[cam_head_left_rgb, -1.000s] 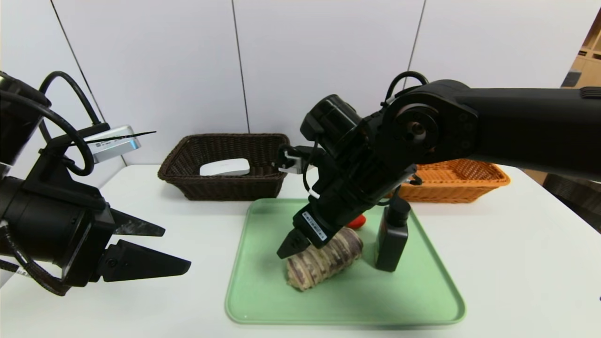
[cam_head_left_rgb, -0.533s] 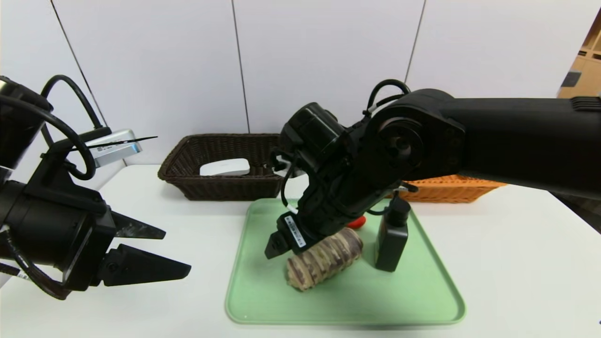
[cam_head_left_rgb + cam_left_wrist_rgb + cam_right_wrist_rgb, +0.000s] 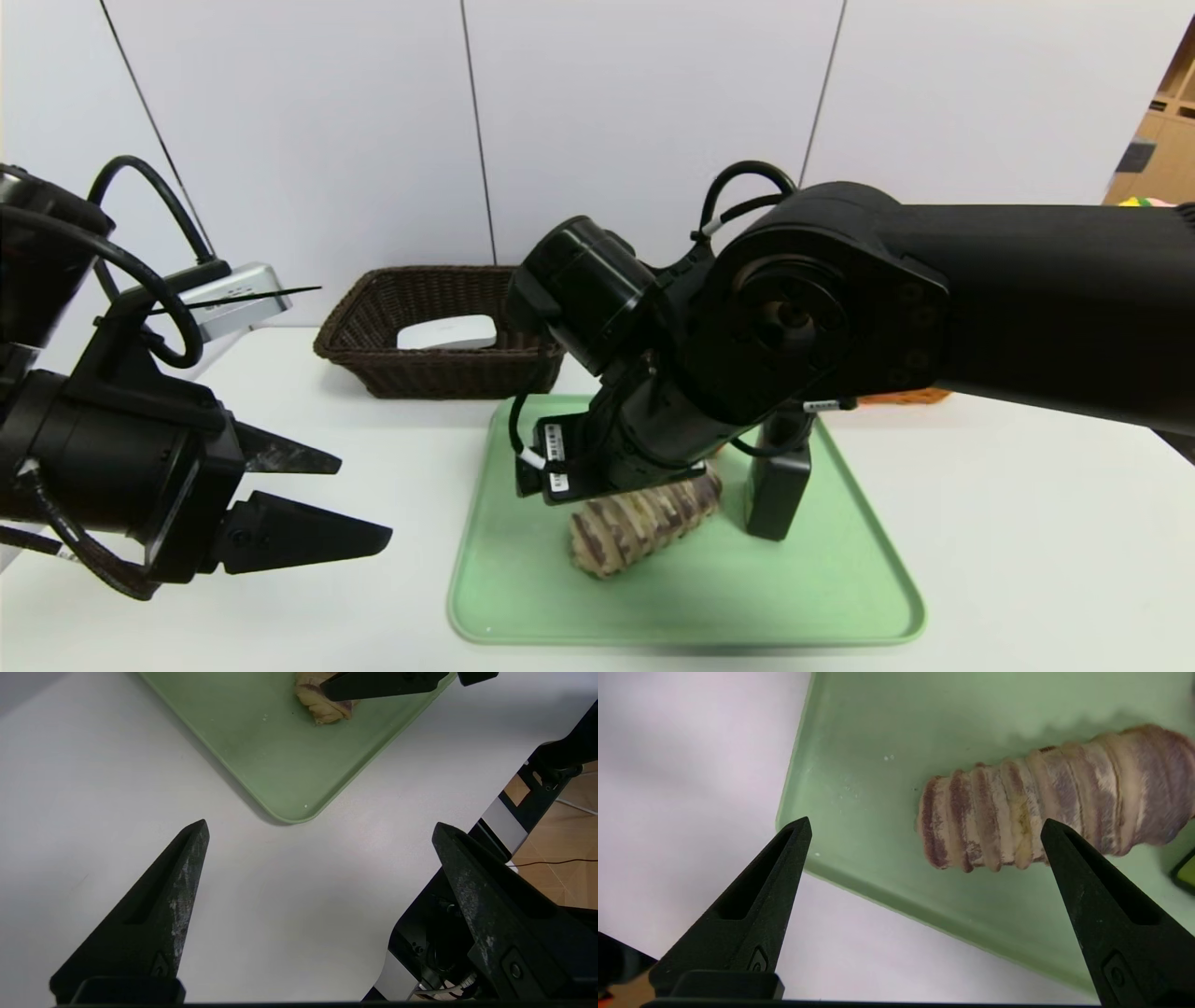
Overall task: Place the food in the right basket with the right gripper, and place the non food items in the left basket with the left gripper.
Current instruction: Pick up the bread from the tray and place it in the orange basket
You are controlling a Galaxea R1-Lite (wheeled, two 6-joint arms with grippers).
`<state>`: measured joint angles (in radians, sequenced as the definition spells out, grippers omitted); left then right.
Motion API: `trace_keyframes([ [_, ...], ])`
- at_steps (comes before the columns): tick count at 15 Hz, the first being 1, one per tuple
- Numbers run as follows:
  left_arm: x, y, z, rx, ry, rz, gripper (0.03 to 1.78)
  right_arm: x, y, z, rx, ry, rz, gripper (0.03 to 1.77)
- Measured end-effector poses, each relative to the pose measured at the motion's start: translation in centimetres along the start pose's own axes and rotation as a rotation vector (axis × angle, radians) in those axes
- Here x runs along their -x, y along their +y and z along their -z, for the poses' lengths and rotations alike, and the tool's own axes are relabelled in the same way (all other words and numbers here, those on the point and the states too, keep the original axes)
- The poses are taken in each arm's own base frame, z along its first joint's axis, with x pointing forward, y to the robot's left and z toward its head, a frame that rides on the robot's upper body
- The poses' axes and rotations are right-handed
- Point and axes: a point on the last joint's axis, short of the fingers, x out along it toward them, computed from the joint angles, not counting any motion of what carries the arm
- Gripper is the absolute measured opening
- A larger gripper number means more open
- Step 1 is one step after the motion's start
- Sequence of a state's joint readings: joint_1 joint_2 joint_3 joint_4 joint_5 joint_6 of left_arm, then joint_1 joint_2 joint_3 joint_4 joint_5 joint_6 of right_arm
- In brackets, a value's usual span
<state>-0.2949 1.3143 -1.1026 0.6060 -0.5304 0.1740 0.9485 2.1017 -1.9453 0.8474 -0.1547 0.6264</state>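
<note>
Writing: we can read none; a white label with dark print sits on the right arm's wrist housing (image 3: 554, 455), too small to make out, and a silver device (image 3: 229, 294) beside the left arm carries print that we also cannot read.
Tray: we see a pale green tray (image 3: 840, 597) on the white table (image 3: 1027, 523), holding a ridged purple-and-cream taro root (image 3: 635, 527) lying on its side and a black bottle (image 3: 777, 485) standing upright just to its right.
Taro root: it lies near the tray's middle, mostly under the right arm in the head view; in the right wrist view it (image 3: 1055, 812) lies ahead of the fingertips, offset toward one of them.
Brown basket: the dark wicker basket (image 3: 373, 359) at the table's back left holds a flat white object (image 3: 448, 331).
Orange basket: we see only a sliver of it (image 3: 901, 397) behind the right arm, contents hidden.
Right gripper: it (image 3: 924, 826) hangs over the tray's near-left part with its fingers spread wide and empty, apart from the taro.
Left gripper: it (image 3: 364, 499) hovers over bare table left of the tray, fingers spread wide, grasping nothing.
</note>
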Motion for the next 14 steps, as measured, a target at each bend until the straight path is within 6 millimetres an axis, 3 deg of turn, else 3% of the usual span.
trace_keyframes([
  [5, -0.2, -0.2, -0.1, -0.016, -0.008, 0.010, 1.69, -0.4, 0.0, 0.3, -0.214, -0.026, 0.067, 1.70],
  [9, -0.3, -0.2, -0.1, -0.013, -0.008, 0.027, 1.69, -1.1, -1.0, 1.2, -0.281, 0.031, 0.192, 1.70],
  [14, -0.5, -0.1, 0.0, -0.009, -0.003, 0.031, 1.69, -2.0, -1.5, 1.1, -0.336, 0.049, 0.223, 1.70],
])
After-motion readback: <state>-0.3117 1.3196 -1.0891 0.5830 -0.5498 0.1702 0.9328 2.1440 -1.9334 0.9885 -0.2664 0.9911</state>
